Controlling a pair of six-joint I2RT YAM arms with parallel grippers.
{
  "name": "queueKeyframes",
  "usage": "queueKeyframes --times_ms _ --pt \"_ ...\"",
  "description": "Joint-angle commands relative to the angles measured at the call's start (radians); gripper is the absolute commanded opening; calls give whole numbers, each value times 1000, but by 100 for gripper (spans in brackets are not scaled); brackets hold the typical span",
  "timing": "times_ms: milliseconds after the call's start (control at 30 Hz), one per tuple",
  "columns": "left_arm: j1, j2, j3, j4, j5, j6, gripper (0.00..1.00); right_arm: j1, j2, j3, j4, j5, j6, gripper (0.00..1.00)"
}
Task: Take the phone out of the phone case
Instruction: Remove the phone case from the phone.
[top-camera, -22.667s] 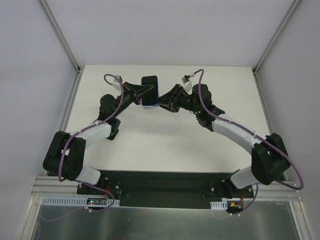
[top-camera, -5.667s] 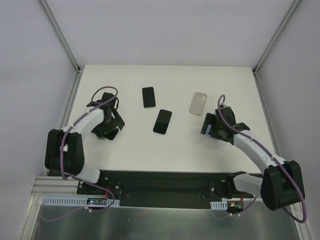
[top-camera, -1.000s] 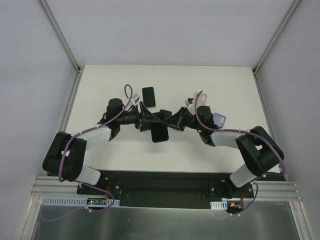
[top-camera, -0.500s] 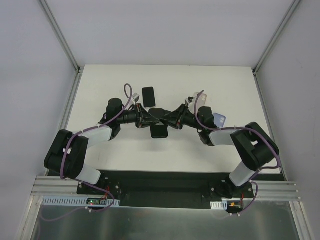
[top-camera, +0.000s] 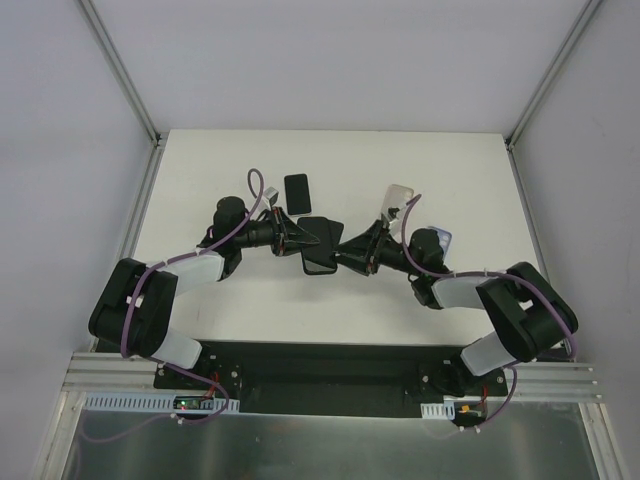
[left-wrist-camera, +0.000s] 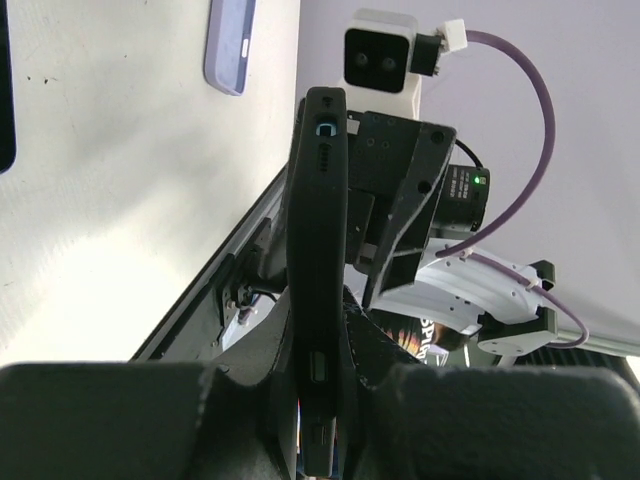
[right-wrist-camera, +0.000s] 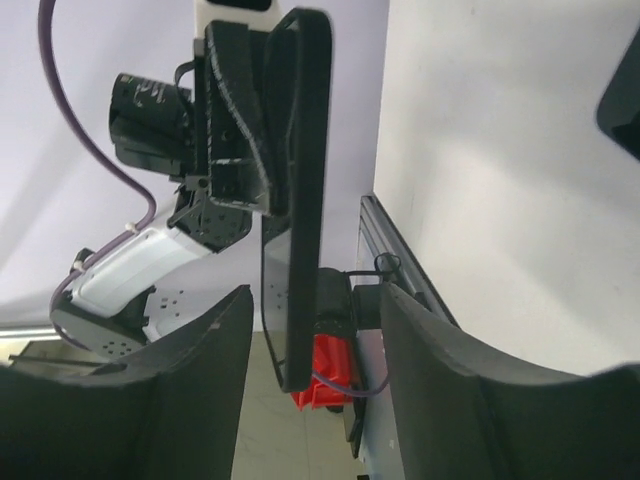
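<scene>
No legible text or labels.

1. Phone case (left-wrist-camera: 318, 200): black, matt, rubbery-looking plastic. The screen of the phone (right-wrist-camera: 276, 300) inside it is glossy and reflective.
2. Clear case (top-camera: 397, 203): translucent, smooth plastic.
3. Lavender case (left-wrist-camera: 230, 45): smooth, satin finish.
4. Surface (top-camera: 250, 300): white, matt, faintly specked.
5. Left pincer (top-camera: 302, 238): black plastic, grainy at the edges.
6. Frame rails (top-camera: 120, 70): bare, dull metal.
</scene>
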Motion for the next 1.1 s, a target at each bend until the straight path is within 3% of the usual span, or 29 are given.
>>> queueKeyframes --times_ms 0,100,200,500,867,933,1067 --pt "2 -5 41 105 1 -24 0 30 -44 -2 139 -43 -3 49" --pt "2 1 48 103 -7 -26 0 54 -10 12 211 -41 34 36" --pt "5 3 51 101 -14 -27 0 77 19 25 242 -27 62 32" --pt "45 -2 56 123 -19 -40 0 93 59 -1 322 17 103 36" --pt "62 -26 48 131 -2 -44 0 97 102 -8 411 55 146 14" --pt "65 -28 44 131 -2 -44 0 96 91 -5 411 58 141 1" --pt "80 -17 33 131 -1 -58 0 103 31 1 411 58 86 2"
